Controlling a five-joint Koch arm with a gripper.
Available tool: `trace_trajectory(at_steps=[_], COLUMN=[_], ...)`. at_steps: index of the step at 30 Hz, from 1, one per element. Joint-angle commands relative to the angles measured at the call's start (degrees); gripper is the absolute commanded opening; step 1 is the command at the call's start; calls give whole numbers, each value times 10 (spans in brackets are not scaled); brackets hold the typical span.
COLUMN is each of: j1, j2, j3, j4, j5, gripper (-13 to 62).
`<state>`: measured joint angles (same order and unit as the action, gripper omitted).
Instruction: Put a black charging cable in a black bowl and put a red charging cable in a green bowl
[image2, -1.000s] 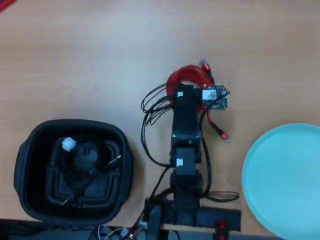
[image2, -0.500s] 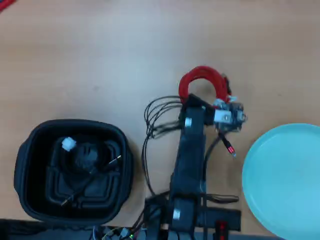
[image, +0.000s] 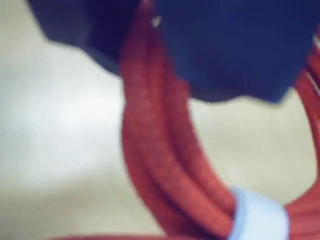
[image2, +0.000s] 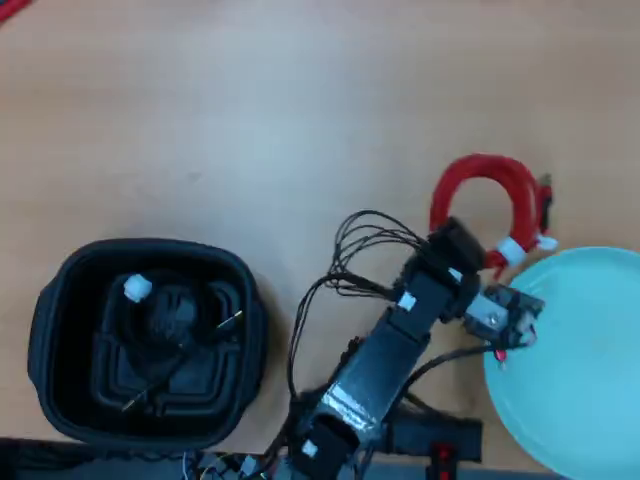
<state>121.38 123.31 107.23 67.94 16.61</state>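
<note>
Overhead view: we see the arm reaching from the near edge of the tabletop (image2: 200, 90) toward the right, w/ the claw (image2: 468, 262) clenched on the red charging cable (image2: 480, 180). The red loop arcs up beyond the claw, clear of the arm, w/ a white tie (image2: 510, 249) on its right leg just beside the rim of the green bowl (image2: 580, 350). One dark-tipped plug end sticks out at the loop's right side; a red-tipped end shows below the wrist, over the bowl's left rim. The loop is lifted off the wood.

The green bowl sits at the right edge, near corner, partly cut off by the frame. The black bowl (image2: 50, 330) is at the near-left corner, well apart from the arm, and the black charging cable (image2: 170, 315) lies coiled on its ribbed floor w/ a white tie (image2: 137, 289) at upper left of the coil.

Wrist view is blurred: red strands (image: 155, 150) run down from between dark claw parts at top, a pale tie (image: 257, 217) at bottom right, tabletop behind.
</note>
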Motion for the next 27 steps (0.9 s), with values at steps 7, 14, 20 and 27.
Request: trace_trajectory(at_steps=[7,14,20,27], j1=[174,261,341,403], j2=[17,0,-105,-177], j3=[-33,-8,-14,-23], j4=[-134,-207,-267,-268], j5=[-54,-94,-157,-183], gripper=[-77,-78,-78,-78])
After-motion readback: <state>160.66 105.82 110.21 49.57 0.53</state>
